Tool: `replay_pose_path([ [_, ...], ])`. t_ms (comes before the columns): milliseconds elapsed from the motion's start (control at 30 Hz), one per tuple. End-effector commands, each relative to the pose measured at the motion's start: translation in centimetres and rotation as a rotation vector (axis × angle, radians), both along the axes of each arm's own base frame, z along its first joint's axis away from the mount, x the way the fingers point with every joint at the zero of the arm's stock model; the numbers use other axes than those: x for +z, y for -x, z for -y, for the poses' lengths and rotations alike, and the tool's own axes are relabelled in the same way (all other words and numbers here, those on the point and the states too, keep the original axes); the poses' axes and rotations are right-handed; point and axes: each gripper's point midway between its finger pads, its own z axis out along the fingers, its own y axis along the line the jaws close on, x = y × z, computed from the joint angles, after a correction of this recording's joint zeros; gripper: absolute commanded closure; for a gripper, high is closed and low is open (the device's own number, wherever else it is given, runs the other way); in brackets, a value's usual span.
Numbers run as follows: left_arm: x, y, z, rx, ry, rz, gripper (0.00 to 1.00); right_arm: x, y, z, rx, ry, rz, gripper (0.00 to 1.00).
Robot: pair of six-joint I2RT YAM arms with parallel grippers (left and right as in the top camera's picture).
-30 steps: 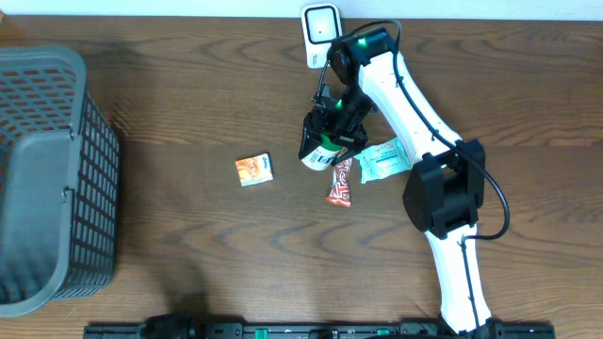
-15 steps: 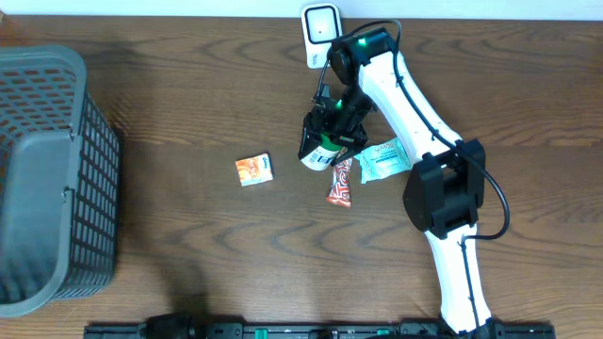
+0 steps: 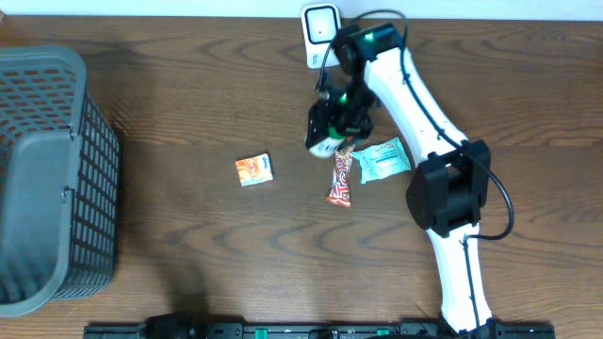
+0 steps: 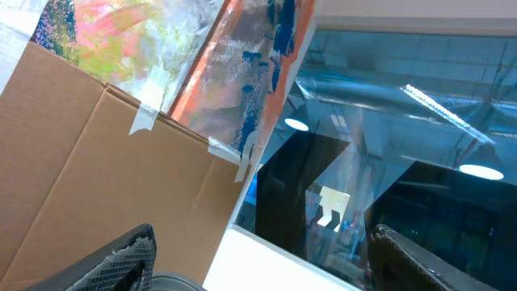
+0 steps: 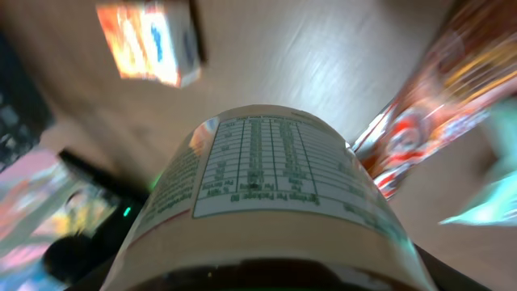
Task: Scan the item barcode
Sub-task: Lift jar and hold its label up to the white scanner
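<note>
Bottle [image 5: 266, 186], printed label facing wrist camera, clenched in right hand [image 3: 332, 130] over tabletop [image 3: 188, 94], between white scanner [image 3: 320, 24] and loose packets. Grey mesh basket [image 3: 89, 188] at left edge, only its own floor showing inside. Teal pouch [image 3: 382, 158], red wrapper [image 3: 340, 182], orange box [image 3: 254, 169] on tabletop. Left hand [image 4: 271, 263] released, fingers wide apart.

One wooden table [image 3: 188, 94], one grey mesh basket [image 3: 94, 207] and one white scanner [image 3: 320, 25] are in view. There are four small goods, one of each kind: one labelled bottle [image 3: 323, 143], one orange box [image 3: 254, 169], one red wrapped bar [image 3: 340, 182] and one pale green packet [image 3: 382, 158]. One white robot arm [image 3: 415, 104] shows from overhead.
</note>
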Motion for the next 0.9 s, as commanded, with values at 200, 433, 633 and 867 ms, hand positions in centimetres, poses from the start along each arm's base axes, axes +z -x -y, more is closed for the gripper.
replay_pose_path([
  [200, -0.6, -0.5, 0.2, -0.015, -0.002, -0.036, 0.16, 6.2, -10.8, 2.9, -0.019, 0.194, 0.598, 0.55],
  [433, -4.3, -2.5, -0.1, -0.016, 0.028, -0.215, 0.16, 8.7, -17.8, 4.0, -0.124, 0.379, 0.937, 0.55],
  [633, -11.1, -4.4, -0.4, -0.017, 0.079, -0.517, 0.16, 9.4, -22.0, 2.6, -0.198, 0.321, 1.112, 0.55],
  [867, -23.5, -2.3, -0.1, -0.014, 0.170, -1.062, 0.16, 8.4, -26.5, 1.8, -0.286, 0.288, 1.340, 0.55],
])
